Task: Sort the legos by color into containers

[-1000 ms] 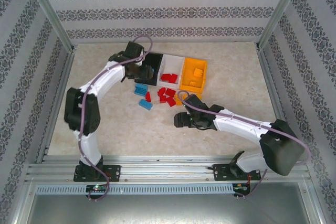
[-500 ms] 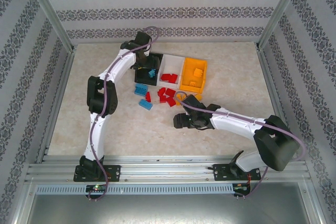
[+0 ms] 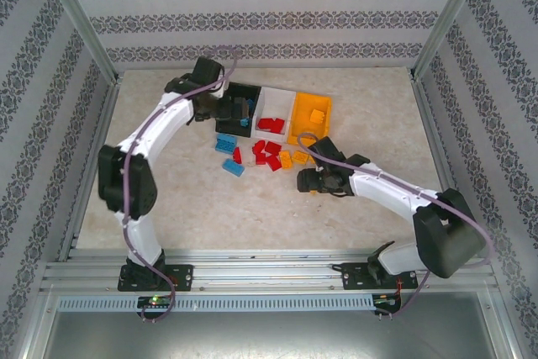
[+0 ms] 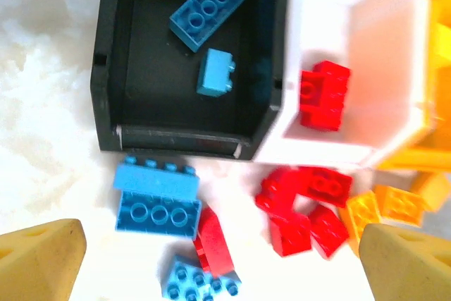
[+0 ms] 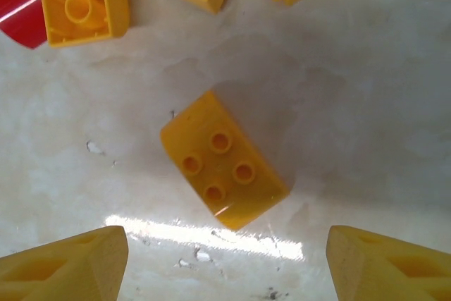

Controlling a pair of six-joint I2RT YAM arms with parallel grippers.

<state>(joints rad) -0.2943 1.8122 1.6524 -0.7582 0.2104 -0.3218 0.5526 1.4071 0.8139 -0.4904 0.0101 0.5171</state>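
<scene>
My left gripper (image 4: 224, 262) gaping empty by the black bin (image 4: 106, 68), my right gripper (image 5: 227, 262) wide astride an orange lego (image 5: 224, 169).

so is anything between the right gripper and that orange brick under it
Nothing visible does. In the right wrist view the right gripper is open above the orange brick, which lies alone on bare table. The other orange bricks sit apart from it, at the top of that view.
</scene>
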